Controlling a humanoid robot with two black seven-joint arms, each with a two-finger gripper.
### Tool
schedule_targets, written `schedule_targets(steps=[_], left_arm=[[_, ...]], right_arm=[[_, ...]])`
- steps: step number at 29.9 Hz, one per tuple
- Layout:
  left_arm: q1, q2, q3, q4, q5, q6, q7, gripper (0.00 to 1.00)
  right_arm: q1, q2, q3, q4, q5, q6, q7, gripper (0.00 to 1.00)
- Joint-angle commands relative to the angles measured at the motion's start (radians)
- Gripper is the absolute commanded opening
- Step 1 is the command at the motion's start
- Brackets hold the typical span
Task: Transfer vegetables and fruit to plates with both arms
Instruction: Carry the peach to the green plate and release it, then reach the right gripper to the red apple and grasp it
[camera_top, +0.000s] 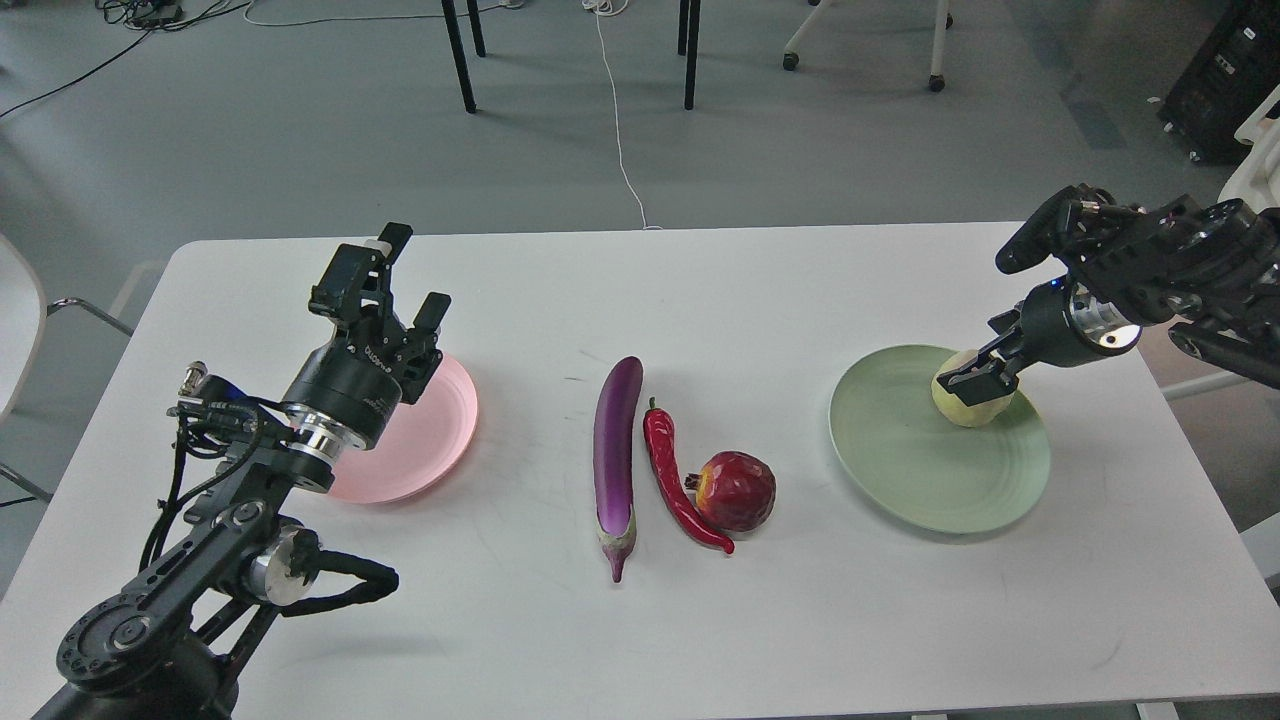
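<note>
Head view: peach (968, 408) on green plate (925, 470) (pink plate (425, 445) bare).

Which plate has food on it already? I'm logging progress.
The pale green plate, on the right: the peach sits at its far edge under the right pincer. The pink plate shows no food.

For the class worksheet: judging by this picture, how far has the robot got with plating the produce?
Done: the peach is on the green plate. In hand: nothing; the right claw is open over the green plate. Left: the eggplant, chili and pomegranate lie on the table; the pink plate looks empty under the open left claw.
</note>
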Motion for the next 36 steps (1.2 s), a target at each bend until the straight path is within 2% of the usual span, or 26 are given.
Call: schedule_targets(steps=[1, 6, 10, 18, 22, 33, 36], left_arm=[[0.000, 0.003, 0.000, 0.000, 0.000, 0.000, 0.000, 0.99], [0.000, 0.000, 0.000, 0.000, 0.000, 0.000, 0.000, 0.98], [0.001, 0.000, -0.001, 0.000, 0.000, 0.000, 0.000, 0.99], [0.014, 0.003, -0.005, -0.012, 0.000, 0.000, 0.002, 0.99], [0.017, 0.003, -0.005, -0.012, 0.000, 0.000, 0.000, 0.99], [0.018, 0.009, -0.006, -0.012, 0.002, 0.000, 0.000, 0.99], [0.018, 0.009, -0.006, -0.012, 0.002, 0.000, 0.000, 0.99]], right_arm=[[0.063, -0.027, 0.066, 0.104, 0.006, 0.013, 0.000, 0.97], [0.147, -0.015, 0.072, 0.259, 0.123, 0.047, 0.000, 0.97], [0.150, 0.053, 0.072, 0.312, 0.137, 0.057, 0.000, 0.97], [0.092, 0.200, 0.068, 0.293, 0.138, 0.057, 0.000, 0.97], [0.058, 0.267, 0.045, 0.238, 0.138, 0.056, 0.000, 0.97], [0.001, 0.359, 0.022, 0.154, 0.137, 0.056, 0.000, 0.95], [0.001, 0.376, -0.001, 0.146, 0.138, 0.054, 0.000, 0.92]])
